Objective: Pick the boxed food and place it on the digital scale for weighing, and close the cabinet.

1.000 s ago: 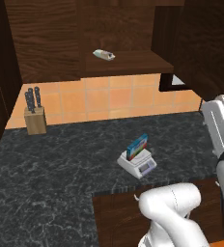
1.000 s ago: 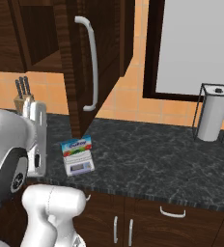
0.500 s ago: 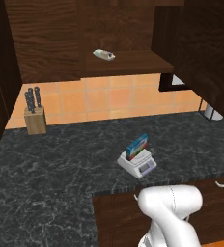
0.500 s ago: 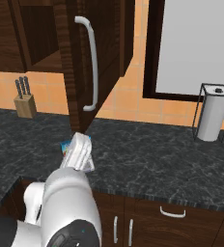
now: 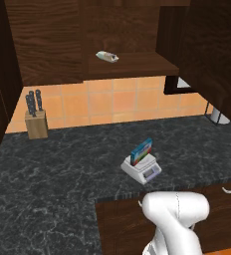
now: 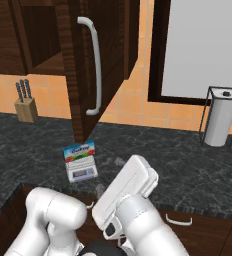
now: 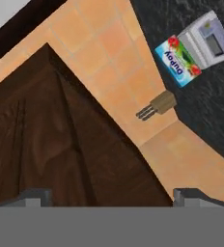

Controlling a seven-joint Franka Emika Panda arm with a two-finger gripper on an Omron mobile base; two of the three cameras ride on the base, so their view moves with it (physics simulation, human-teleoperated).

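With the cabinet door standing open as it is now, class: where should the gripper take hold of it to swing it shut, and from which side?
Probably the long silver bar handle on the cabinet door. It runs vertically and stands off the door's face, leaving a gap for fingers. Come at its middle from the outer face with the jaws set horizontally across the bar, then swing the door towards the cabinet.

The blue boxed food (image 5: pixel 141 151) stands upright on the white digital scale (image 5: pixel 142 169); the dark cabinet (image 6: pixel 95 60) door hangs open.

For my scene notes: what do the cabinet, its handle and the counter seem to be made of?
The cabinet looks like dark brown wood with visible grain. Its handle seems to be pale metal, smooth with a light sheen. The counter resembles polished dark stone, black with grey veining.
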